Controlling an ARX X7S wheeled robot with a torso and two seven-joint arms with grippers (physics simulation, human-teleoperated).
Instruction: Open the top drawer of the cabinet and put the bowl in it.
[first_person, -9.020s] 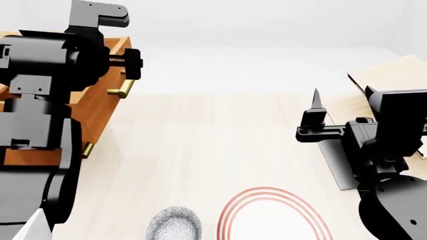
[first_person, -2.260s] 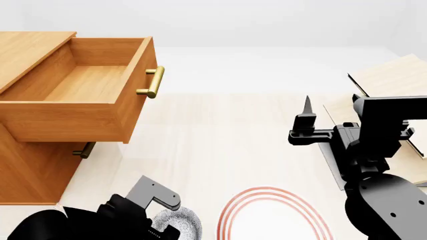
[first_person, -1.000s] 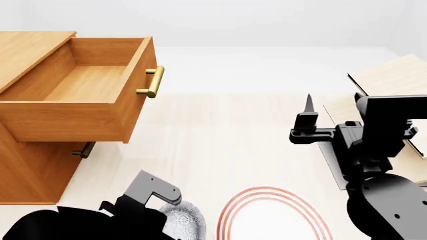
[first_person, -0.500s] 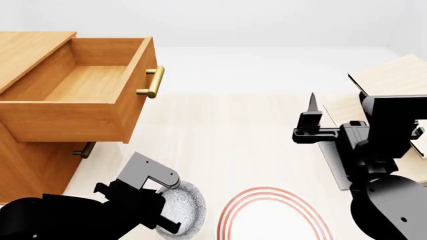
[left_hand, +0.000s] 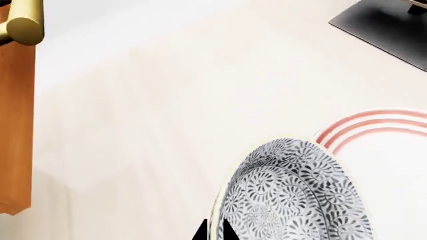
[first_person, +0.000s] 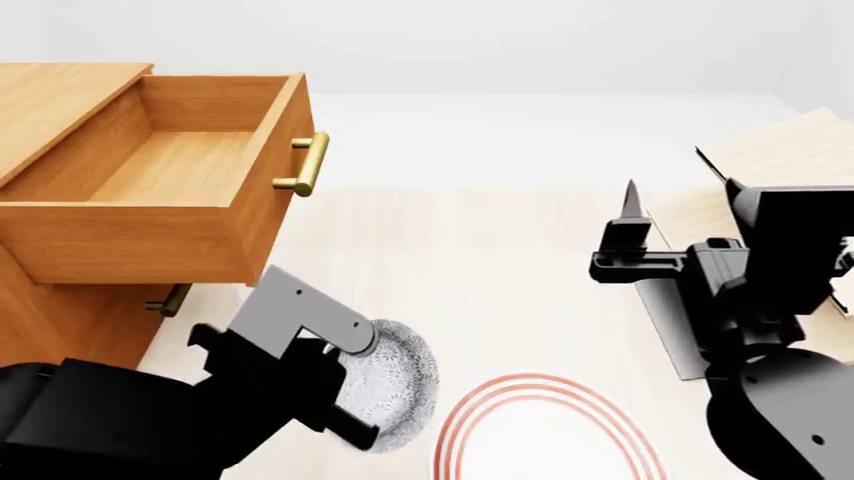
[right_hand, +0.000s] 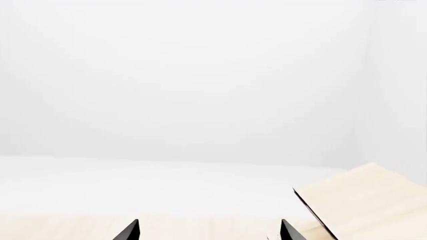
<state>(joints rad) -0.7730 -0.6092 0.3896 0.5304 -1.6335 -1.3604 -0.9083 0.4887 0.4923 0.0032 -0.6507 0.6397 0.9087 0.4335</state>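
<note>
Bowl (first_person: 395, 385) sat pinched at its rim by the left gripper (first_person: 350, 392), raised beside the plate (first_person: 541, 425), below the open top drawer (first_person: 160, 190); the right gripper (right_hand: 208, 231) hung spread and empty. The head and left wrist views showed the bowl's patterned inside (left_hand: 293, 195).

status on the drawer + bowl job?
Done: the top drawer of the cabinet stands pulled out, its inside bare. In hand: the left gripper has the bowl by its rim, apparently off the floor beside the plate. Left: carry it into the drawer and release. The right gripper is idle, open.
</note>
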